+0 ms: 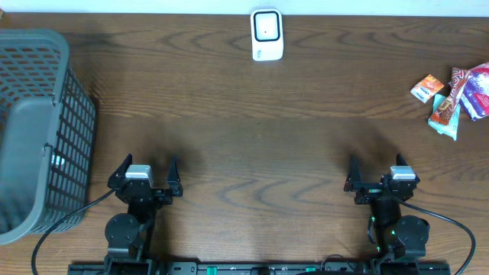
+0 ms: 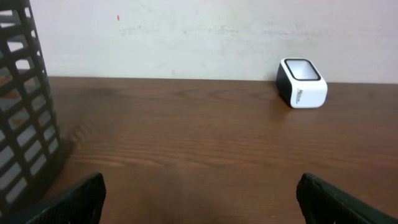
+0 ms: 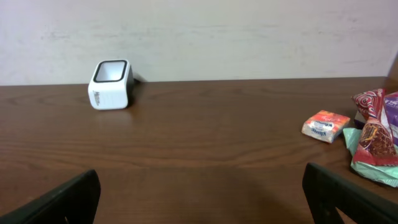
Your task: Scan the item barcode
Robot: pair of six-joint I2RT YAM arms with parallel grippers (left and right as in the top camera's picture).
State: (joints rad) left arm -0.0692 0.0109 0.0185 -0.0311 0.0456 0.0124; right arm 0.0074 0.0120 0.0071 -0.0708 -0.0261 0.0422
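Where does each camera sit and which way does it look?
Overhead: above the table, looking straight down; left gripper and right gripper show, open.
Left wrist: low behind the left gripper, facing the far wall; basket, scanner, own fingertips.
Right wrist: low behind the right gripper, facing likewise; scanner, snack packets, own fingertips.
Both wrist views share the scanner.

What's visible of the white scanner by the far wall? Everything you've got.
The scanner is a small white box with rounded corners, plastic by its look, with a dark-framed pale window facing up, one dark side and small lettering on another. It sits upright at the far edge of the table, near the wall; nothing else touches it.
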